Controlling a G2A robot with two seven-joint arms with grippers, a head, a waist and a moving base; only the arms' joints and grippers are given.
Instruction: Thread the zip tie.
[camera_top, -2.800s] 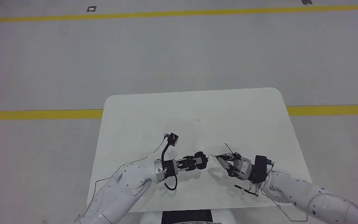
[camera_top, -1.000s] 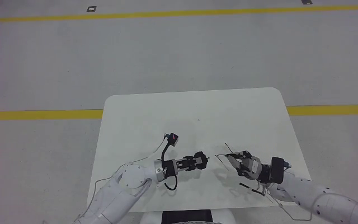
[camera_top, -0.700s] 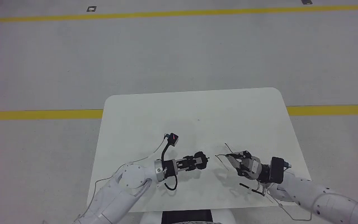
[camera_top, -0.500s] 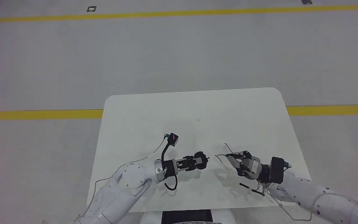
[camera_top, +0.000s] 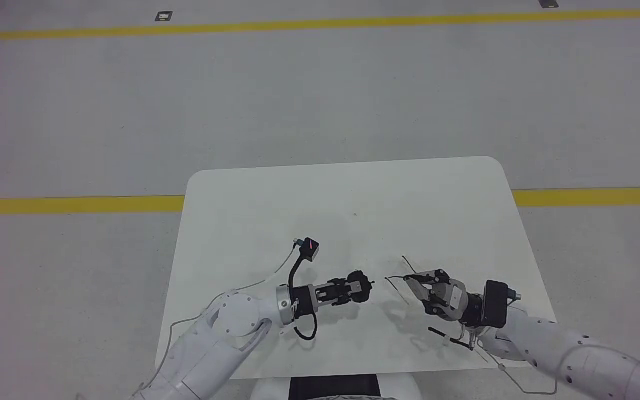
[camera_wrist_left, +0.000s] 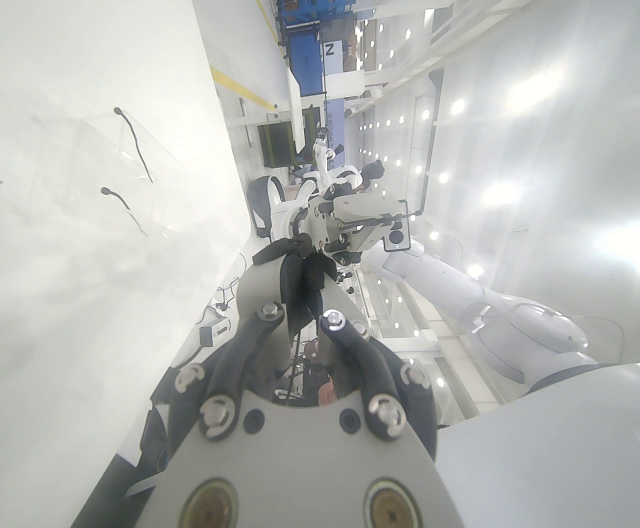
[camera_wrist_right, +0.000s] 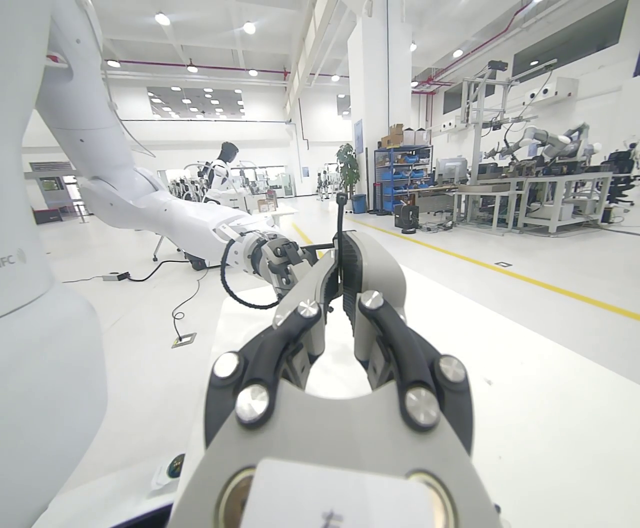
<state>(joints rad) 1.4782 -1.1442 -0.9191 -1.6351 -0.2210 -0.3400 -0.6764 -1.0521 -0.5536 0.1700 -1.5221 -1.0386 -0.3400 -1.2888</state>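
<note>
Two grippers face each other over the white table, tips near but apart.
Between its pressed fingers the right gripper pinches the zip tie, head end sticking up; the left gripper is squeezed together, on what I cannot tell.

White arms, black-linked grey fingers

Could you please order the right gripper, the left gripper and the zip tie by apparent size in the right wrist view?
Largest: right gripper, though nearest the camera.
Next: left gripper, smaller here but farther off, so they may really match.
Smallest: zip tie, a thin black strip standing up from the shut right gripper.
</note>
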